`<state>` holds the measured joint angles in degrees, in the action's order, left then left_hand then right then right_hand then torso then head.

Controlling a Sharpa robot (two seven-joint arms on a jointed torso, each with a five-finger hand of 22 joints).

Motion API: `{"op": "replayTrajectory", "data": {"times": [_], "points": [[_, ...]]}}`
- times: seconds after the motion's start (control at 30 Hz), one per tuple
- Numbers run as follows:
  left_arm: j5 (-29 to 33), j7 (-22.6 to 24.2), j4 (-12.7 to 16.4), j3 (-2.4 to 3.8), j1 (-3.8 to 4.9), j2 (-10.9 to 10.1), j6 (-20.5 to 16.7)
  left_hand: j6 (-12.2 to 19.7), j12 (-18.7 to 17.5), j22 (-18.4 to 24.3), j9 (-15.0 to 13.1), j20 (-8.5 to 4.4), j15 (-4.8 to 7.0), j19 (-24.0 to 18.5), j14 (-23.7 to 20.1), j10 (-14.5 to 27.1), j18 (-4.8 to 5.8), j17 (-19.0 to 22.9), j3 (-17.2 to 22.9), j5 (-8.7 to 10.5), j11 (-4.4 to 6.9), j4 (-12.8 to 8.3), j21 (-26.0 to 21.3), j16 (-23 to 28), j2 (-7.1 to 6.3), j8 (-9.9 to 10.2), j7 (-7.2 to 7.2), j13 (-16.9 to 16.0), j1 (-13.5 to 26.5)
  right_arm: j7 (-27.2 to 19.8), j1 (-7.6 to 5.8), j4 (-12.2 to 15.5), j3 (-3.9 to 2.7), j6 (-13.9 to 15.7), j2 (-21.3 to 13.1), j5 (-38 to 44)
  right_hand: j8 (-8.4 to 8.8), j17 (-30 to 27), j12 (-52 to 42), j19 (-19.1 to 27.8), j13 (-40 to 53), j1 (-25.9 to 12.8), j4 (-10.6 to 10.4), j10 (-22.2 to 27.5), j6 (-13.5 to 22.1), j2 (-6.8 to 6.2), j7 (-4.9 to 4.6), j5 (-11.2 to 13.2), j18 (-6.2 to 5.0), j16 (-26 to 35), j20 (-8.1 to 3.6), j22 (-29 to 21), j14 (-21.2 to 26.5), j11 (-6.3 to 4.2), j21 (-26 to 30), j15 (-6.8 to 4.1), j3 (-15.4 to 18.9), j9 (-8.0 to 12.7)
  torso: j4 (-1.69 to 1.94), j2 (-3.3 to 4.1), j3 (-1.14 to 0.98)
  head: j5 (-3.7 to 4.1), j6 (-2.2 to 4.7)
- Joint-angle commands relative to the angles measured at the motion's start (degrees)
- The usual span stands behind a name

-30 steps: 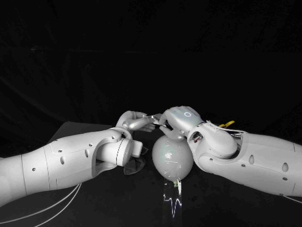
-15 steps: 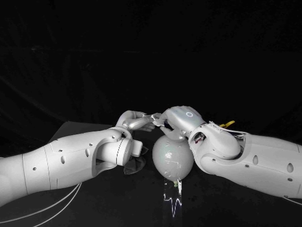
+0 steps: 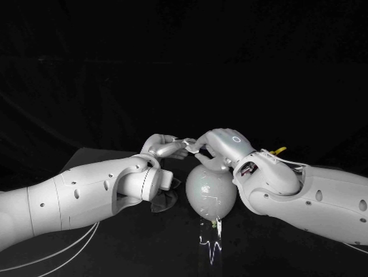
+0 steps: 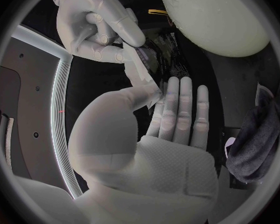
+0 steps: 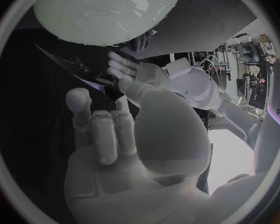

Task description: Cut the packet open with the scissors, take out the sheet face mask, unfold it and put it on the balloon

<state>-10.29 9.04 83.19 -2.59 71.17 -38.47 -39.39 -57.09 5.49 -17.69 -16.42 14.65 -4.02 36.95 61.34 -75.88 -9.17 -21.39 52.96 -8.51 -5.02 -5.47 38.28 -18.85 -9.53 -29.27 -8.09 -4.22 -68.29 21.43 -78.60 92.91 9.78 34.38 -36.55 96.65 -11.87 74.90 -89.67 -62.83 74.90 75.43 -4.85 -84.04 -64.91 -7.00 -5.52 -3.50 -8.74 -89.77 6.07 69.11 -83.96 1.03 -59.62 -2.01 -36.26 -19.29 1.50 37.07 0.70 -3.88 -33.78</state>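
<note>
The pale balloon (image 3: pixel 209 193) lies on the black table, just below where my two hands meet. My left hand (image 3: pixel 166 147) and right hand (image 3: pixel 223 146) each pinch an end of a narrow folded white sheet mask (image 3: pixel 188 141) stretched between them. In the left wrist view the mask (image 4: pixel 140 72) runs from my left thumb up to the right hand's fingers (image 4: pixel 99 25), while the left hand's (image 4: pixel 171 119) other fingers lie flat and straight. The dark packet (image 4: pixel 157 55) hangs between my hands, near the balloon (image 4: pixel 214 15). In the right wrist view my right hand (image 5: pixel 127 129) faces the left hand (image 5: pixel 143 74).
The yellow scissors handle (image 3: pixel 277 151) shows behind my right wrist. A grey crumpled cloth (image 3: pixel 163 200) lies under my left forearm, beside the balloon. White cables (image 3: pixel 59 254) trail along the table's near left side.
My right arm has risen slightly. Both hands still hold the mask above the balloon.
</note>
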Motion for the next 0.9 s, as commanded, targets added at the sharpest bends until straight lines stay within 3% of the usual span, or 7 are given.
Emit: {"op": "replayTrajectory", "data": {"times": [0.03, 0.9], "points": [[0.19, 0.65, -0.41, 0.09, 0.09, -0.08, -0.97, -0.33, -0.25, -0.10, -3.55, 0.05, 0.27, -0.56, -0.21, -0.26, -0.84, -0.05, 0.02, -0.34, 0.03, -0.25, 0.42, -0.38, 0.68, -0.30, -0.12, -0.03, -0.14, -3.50, 0.02, 0.36, -0.02, 3.88, -0.23, -3.36, -0.47, 15.10, -0.33, -0.20, 15.10, -0.67, -0.22, -5.96, -0.05, 0.35, 0.57, 0.42, 0.90, -0.23, 0.00, 0.05, -6.04, -0.40, -0.17, -0.30, -0.28, -0.35, 0.03, 0.02, 0.00, -0.07, 0.04], [0.19, 0.19, -0.86, 0.08, 0.10, 0.31, -1.07, -0.31, -0.31, -0.22, -3.54, 0.05, 0.25, -0.69, -0.26, -0.23, -0.84, -0.03, 0.04, -0.35, 0.01, -0.29, 0.61, -0.36, 0.69, -0.26, -0.13, -0.02, -0.16, -13.47, 0.03, 1.08, -0.03, 9.36, -0.35, -18.77, -1.78, 15.10, -0.33, -0.33, 15.10, -1.14, 0.47, -5.96, -1.23, 0.33, 1.18, 0.59, 0.88, -0.23, -0.16, 0.27, -6.04, -0.93, -0.10, -0.78, -0.66, -1.24, 0.01, 0.02, 0.01, -0.18, 0.15]]}}
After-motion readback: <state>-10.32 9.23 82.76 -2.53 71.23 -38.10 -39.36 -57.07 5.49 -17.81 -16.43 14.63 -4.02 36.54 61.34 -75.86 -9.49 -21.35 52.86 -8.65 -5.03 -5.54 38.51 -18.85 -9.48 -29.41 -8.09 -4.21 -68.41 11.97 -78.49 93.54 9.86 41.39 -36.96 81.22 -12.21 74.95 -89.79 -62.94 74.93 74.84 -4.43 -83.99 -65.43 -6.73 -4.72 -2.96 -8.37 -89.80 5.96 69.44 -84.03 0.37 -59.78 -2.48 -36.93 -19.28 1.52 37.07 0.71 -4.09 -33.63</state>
